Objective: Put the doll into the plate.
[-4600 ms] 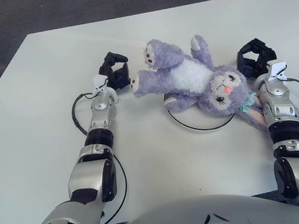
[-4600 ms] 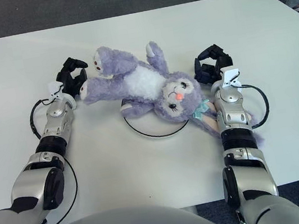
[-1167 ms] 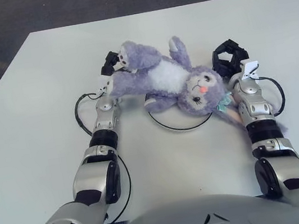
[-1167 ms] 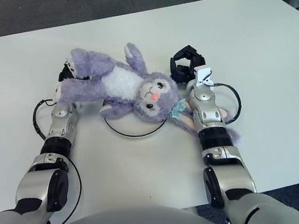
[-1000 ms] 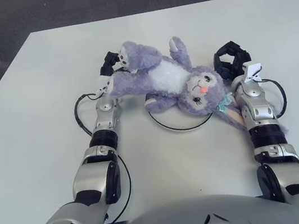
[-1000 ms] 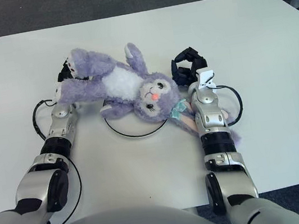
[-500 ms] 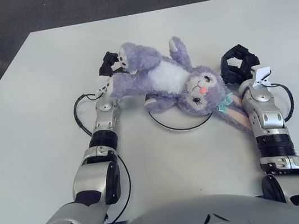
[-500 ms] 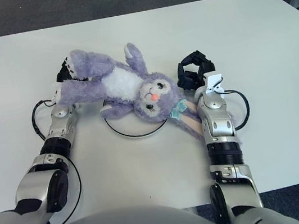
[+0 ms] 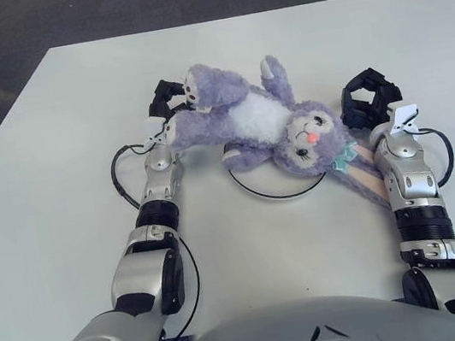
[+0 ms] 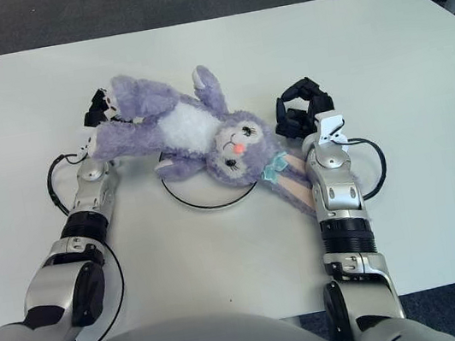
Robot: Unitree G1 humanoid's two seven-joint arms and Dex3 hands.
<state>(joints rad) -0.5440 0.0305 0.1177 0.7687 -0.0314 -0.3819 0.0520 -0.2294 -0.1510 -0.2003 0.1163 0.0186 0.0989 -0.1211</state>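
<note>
Although the doll (image 9: 268,125) already lies across the plate (image 9: 275,189), the job looks only partly finished. Its head and belly cover the far half of the plate, whose thin dark rim shows as an arc on the robot's side of the doll. One leg and foot stretch well off the plate to the left, and the long ears trail off it to the right, running toward the robot's right forearm. All of this sits on the white table (image 9: 53,163).

The left hand (image 9: 166,102) is just left of the plate and behind the doll's outstretched leg; its dark fingers (image 9: 161,90) seem to curl around the foot, though the plush hides most of the contact, so the grip is a judgement rather than something plain. The right hand (image 9: 368,99) shows to the right of the plate, just beside the doll's head and apart from it, its fingers (image 9: 357,96) curled in a loose ring with nothing between them.

What appears left is to free the leg from the left hand and, perhaps, to gather the overhanging limbs closer over the plate.
</note>
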